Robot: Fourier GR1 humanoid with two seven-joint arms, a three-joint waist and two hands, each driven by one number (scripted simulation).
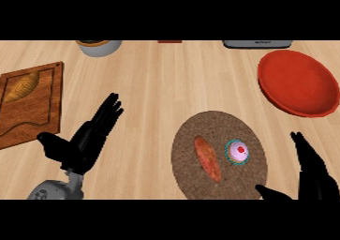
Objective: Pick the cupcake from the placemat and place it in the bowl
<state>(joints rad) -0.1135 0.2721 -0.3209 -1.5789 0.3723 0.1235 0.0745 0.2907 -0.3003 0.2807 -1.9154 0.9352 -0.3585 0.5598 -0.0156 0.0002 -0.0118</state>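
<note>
Head view: our right robot hand [316, 176], fingers spread, waits beside the round brown woven placemat [200, 126] where the pink-frosted cupcake [238, 151] sits untouched. Next we must grasp it and carry it to the red bowl [299, 83]; our left robot hand [86, 140] rests open on the bench.

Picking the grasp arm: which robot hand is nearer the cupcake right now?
Right. The right robot hand sits just off the placemat's right edge, beside the cupcake. The left robot hand is well to the left, across bare counter.

A pink-frosted cupcake [239, 151] sits on a round brown woven placemat [221, 187], right of an orange sweet potato [207, 158]. A red round bowl [299, 82] lies behind, to the right. A wooden cutting board [24, 110] lies far left.
</note>
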